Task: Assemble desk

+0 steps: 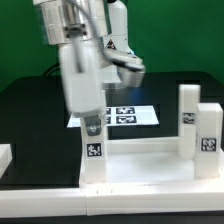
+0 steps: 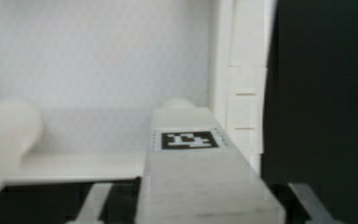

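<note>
Legs stand up from the desk top (image 1: 140, 160), and that flat white rimmed panel is our landmark for everything else. Going from the exterior view's left: a small white block (image 1: 5, 158) lies at the picture's edge, well apart from the desk top. Next comes the near-left leg (image 1: 93, 150), upright at the desk top's near corner, its black-and-white tag facing us. We see the gripper (image 1: 93, 122) straight above it — the blurred white arm (image 1: 85, 55) reaches down and the fingers close on the leg's upper end. Behind the desk top, the marker board (image 1: 125, 114) lies flat on the black table (image 1: 30, 110). At the desk top's end on the exterior view's right, two more legs stand upright — one taller (image 1: 188, 118) and one nearer the picture's edge (image 1: 208, 138).

In the wrist view we see the clasped leg (image 2: 202, 170) between the dark fingers (image 2: 300, 200), its tag upward, with the desk top's pale surface (image 2: 105, 80) beyond it.
</note>
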`<control>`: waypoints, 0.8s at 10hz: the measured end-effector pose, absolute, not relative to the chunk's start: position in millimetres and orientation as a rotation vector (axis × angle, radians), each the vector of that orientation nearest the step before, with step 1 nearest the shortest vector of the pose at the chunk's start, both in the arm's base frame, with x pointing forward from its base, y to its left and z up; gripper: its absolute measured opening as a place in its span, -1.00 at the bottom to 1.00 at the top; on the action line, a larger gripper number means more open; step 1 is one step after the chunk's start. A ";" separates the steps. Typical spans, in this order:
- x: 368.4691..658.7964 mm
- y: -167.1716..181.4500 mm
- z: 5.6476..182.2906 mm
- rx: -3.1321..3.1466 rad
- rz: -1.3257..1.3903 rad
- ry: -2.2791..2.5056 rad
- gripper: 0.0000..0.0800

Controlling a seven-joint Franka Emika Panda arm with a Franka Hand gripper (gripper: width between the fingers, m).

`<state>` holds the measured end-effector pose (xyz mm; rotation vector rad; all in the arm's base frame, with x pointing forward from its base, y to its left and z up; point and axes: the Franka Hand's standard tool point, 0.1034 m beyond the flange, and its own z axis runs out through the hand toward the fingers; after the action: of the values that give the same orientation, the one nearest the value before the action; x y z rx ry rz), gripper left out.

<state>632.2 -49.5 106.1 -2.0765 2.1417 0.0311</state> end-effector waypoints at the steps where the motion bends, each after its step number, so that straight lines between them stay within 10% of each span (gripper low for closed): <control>1: 632.2 -47.9 106.0 -2.075 0.029 2.152 -0.28; 6: 632.6 -46.9 105.9 -1.881 0.051 2.319 -0.28; 8: 632.7 -46.9 106.1 -1.881 0.050 2.319 0.48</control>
<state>632.7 -46.9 106.1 -1.8813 2.3191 0.0503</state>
